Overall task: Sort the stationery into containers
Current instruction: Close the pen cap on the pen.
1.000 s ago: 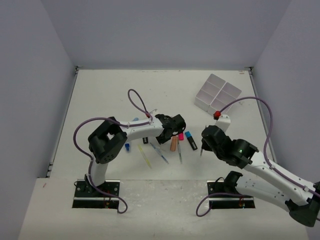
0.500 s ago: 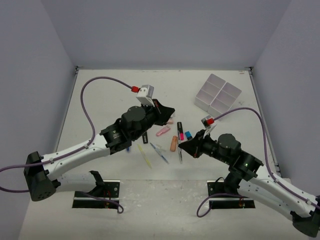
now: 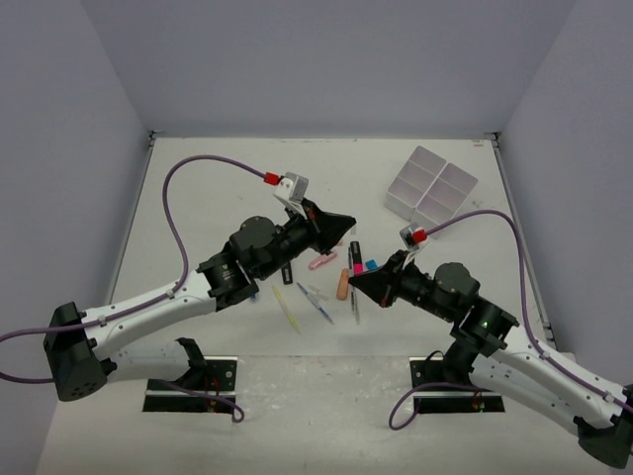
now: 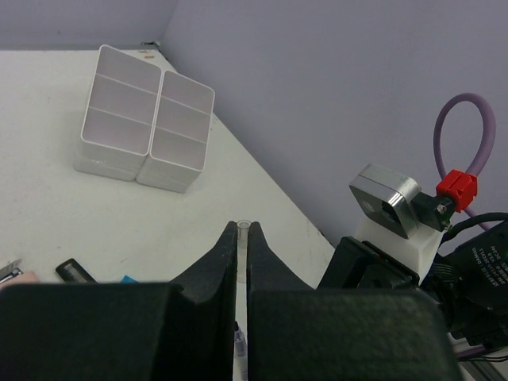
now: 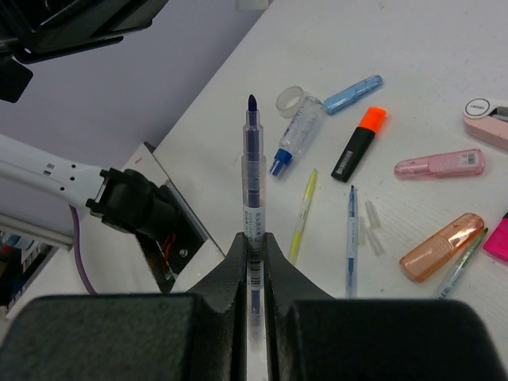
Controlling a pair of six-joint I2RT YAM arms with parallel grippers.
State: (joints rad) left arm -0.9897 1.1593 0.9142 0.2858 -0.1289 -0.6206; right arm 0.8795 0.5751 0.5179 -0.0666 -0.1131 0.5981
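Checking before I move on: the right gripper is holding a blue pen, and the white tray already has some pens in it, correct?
Not quite. The right gripper does hold the blue pen, but the white tray has nothing in it, as the left wrist view shows.

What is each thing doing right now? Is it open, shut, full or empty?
left tool, shut on a thin clear piece
right tool, shut on the blue pen
blue pen, uncapped, tip bare
white tray, empty in every compartment that shows
orange highlighter, capped, lying on the table
tape roll, loose on the table
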